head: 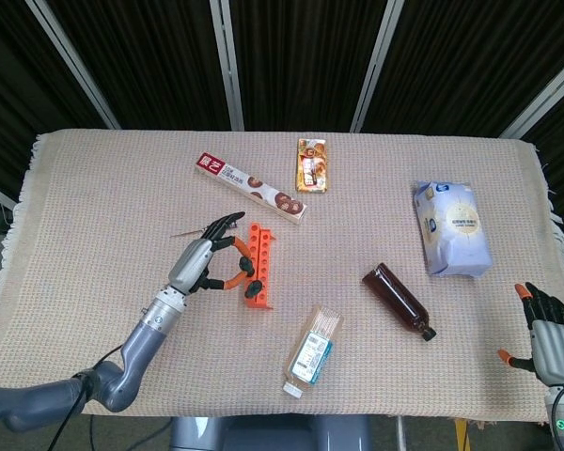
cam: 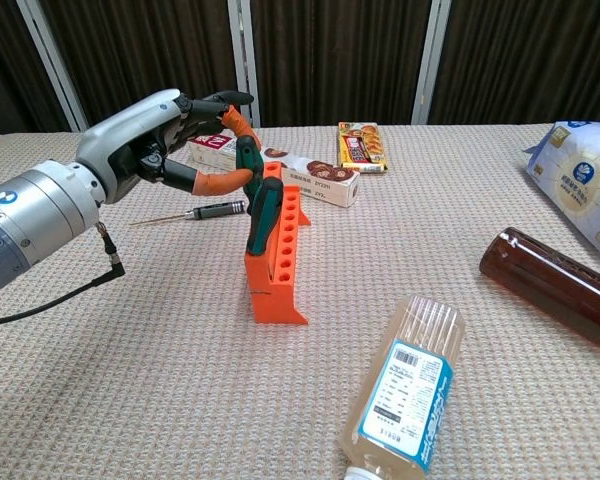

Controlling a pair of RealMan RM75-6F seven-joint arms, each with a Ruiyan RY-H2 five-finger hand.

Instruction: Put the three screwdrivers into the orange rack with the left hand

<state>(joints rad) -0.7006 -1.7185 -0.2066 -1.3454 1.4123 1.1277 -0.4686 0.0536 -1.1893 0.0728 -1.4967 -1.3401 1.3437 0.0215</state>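
The orange rack (cam: 280, 255) (head: 258, 264) stands left of the table's middle. One green-handled screwdriver (cam: 263, 216) stands in a near hole, leaning a little. My left hand (cam: 170, 140) (head: 203, 262) pinches a second green-handled screwdriver (cam: 247, 160) between thumb and a finger, upright just behind the first, low over the rack's left side; its tip is hidden. A thin black-handled screwdriver (cam: 206, 211) lies flat on the cloth left of the rack. My right hand (head: 545, 336) hovers off the table's near right corner, fingers spread, holding nothing.
A red-and-white biscuit box (head: 250, 187) lies just behind the rack, a snack pack (head: 312, 165) further back. A brown bottle (head: 399, 301) and a clear bottle (head: 313, 349) lie right of the rack. A blue-white bag (head: 454, 228) sits far right.
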